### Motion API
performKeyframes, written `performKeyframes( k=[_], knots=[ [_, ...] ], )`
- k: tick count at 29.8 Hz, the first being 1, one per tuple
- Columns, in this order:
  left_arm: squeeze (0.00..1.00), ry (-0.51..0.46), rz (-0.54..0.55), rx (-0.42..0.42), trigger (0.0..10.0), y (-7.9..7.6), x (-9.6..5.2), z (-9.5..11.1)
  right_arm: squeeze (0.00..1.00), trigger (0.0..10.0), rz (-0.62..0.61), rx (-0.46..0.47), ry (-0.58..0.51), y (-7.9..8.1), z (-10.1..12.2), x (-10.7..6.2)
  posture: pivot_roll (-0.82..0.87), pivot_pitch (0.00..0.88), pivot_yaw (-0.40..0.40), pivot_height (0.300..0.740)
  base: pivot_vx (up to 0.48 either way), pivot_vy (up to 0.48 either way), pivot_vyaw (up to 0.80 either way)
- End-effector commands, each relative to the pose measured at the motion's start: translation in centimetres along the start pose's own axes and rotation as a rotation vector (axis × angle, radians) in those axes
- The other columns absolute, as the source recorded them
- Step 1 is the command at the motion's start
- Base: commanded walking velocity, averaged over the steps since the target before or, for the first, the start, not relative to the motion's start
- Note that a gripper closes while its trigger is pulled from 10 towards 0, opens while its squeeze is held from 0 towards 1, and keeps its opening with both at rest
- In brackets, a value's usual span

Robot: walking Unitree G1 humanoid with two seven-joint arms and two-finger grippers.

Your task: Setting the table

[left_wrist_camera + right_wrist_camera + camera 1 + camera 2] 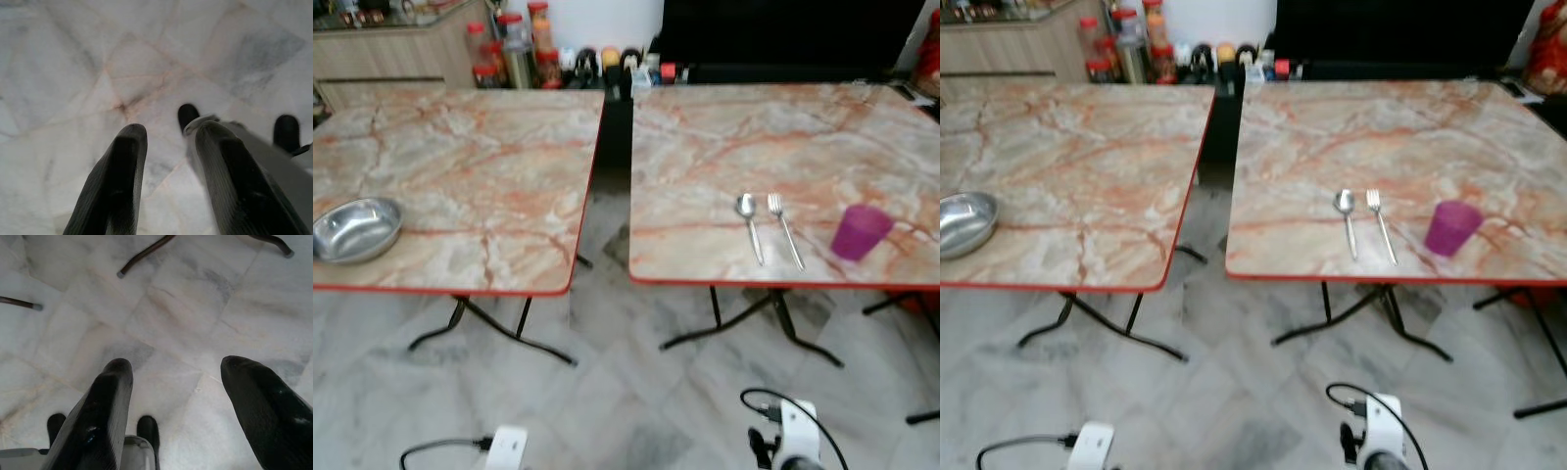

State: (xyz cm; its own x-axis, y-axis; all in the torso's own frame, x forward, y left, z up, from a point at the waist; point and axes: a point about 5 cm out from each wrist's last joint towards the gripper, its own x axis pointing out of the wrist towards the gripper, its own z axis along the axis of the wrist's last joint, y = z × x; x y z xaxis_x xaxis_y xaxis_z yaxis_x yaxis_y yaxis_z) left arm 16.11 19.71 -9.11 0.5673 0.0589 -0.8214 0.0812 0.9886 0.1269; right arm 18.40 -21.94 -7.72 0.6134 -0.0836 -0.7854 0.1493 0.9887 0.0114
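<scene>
Spoon (749, 225) and fork (784, 227) lie side by side, near parallel, handles toward the robot, close to the front edge of the right bench (734, 137). Spoon on the left, fork on the right, a small gap between. Purple cup (859, 232) upright just right of the fork, apart from it. Steel bowl (354, 230) sits alone near the front left of the left bench (470, 157), well apart from the cutlery. The two benches stand side by side with a gap between; both marble-patterned, red-edged, on black folding legs. Jars and bottles (514, 49) crowd the cabinet top at the far wall behind the gap. Left hand (168, 161) hangs over the tiled floor (607, 392), fingers slightly apart, nothing held. Right hand (200, 396) also hangs low over the floor, fingers spread wider, nothing between them; bench legs (146, 253) seen beyond it.
</scene>
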Motion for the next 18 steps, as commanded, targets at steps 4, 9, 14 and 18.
performKeyframes(
  k=[4,9,14,18],
  knots=[
    [0.00,0.024,-0.013,0.021,10.0,-0.4,0.0,-0.4,0.00,10.0,-0.009,-0.002,0.003,-0.2,-0.1,0.0,-0.04,0.008,0.003,0.740,0.249,-0.407,0.00],
    [0.00,0.028,-0.019,0.024,10.0,-0.6,0.0,-0.5,0.00,10.0,-0.003,-0.014,0.016,0.8,-1.2,-0.2,-0.04,0.000,0.005,0.740,0.274,-0.391,0.17],
    [0.00,0.036,-0.013,0.026,10.0,-0.4,-0.1,-0.7,0.00,10.0,0.003,0.010,0.021,1.7,-1.8,-0.2,-0.04,0.000,0.008,0.740,0.307,-0.367,0.18],
    [0.00,0.046,-0.003,0.024,10.0,0.1,-0.2,-1.1,0.00,10.0,0.004,0.008,0.021,1.8,-1.8,-0.2,-0.04,0.002,0.010,0.740,0.311,-0.364,0.00]
  ],
)
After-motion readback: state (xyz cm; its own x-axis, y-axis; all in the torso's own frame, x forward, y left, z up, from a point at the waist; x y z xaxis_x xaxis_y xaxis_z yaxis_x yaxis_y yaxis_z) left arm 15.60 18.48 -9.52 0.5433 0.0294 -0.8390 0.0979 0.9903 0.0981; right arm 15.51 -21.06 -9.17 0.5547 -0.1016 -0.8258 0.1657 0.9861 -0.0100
